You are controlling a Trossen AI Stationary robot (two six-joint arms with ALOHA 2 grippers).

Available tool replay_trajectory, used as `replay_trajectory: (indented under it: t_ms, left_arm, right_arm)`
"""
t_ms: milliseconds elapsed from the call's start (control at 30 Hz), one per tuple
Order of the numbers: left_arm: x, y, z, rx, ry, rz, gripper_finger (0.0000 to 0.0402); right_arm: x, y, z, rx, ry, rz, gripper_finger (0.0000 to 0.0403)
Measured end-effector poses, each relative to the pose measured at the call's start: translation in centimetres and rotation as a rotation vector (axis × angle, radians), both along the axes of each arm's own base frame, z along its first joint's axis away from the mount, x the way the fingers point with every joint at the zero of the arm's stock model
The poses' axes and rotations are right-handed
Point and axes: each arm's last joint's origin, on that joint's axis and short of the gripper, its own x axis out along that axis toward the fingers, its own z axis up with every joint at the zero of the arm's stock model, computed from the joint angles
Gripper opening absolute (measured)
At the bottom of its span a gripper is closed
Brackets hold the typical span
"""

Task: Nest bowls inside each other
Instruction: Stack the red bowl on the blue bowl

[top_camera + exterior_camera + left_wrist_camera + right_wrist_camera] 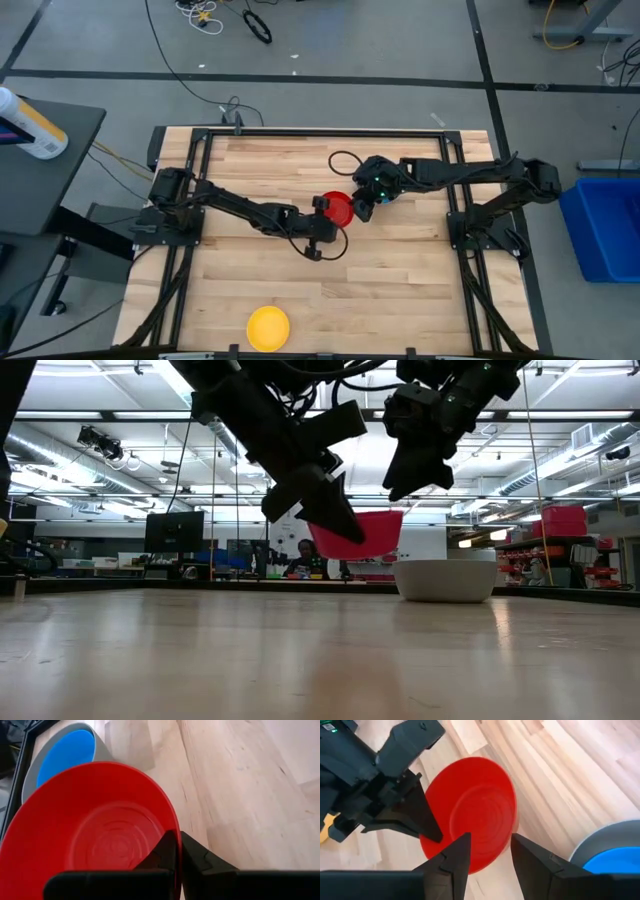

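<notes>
Midair, left pincer is clamping one red bowl by its rim, mouth tilting up, above mid-bench. Right pincer is hanging alongside, fingers apart. One grey bowl holding one blue bowl is sitting nearby; one yellow bowl is lying near bench's front edge.

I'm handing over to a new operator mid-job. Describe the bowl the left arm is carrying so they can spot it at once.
Start at the wooden table and go to its middle, where the two dark arms meet. There the left gripper pinches the rim of a round red plastic bowl, lifted off the surface. It is the only red bowl, and the only one in the air; the yellow bowl lies near the front edge.
</notes>
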Motion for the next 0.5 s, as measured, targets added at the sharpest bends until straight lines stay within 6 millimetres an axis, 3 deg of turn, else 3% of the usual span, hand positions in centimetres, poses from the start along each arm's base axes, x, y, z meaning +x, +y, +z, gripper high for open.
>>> replay_trajectory:
  t_ms: [500]
  left_arm:
    - [0.3, -0.1, 0.3, -0.015, -0.044, -0.025, 0.0006]
  right_arm:
    - [0.8, -0.5, -2.6, 0.033, 0.120, -0.028, 0.0139]
